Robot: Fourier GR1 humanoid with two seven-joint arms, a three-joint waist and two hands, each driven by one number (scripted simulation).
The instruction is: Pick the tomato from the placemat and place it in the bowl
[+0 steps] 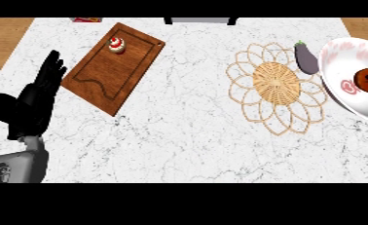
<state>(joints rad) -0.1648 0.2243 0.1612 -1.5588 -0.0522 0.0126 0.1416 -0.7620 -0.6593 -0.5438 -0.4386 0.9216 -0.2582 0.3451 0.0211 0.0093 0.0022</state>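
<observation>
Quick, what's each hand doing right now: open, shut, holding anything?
Left hand: open, fingers straight, holding nothing, resting at the view's left edge.
Right hand: not in view.

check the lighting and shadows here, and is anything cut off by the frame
Head view: light falls evenly on the marble counter, with no glare and barely any cast shadows. Head view: the right edge cuts off the bowl and the reddish thing in it, likely the tomato. Head view: the left robot hand rests open at the left edge, its forearm partly out of frame.
</observation>
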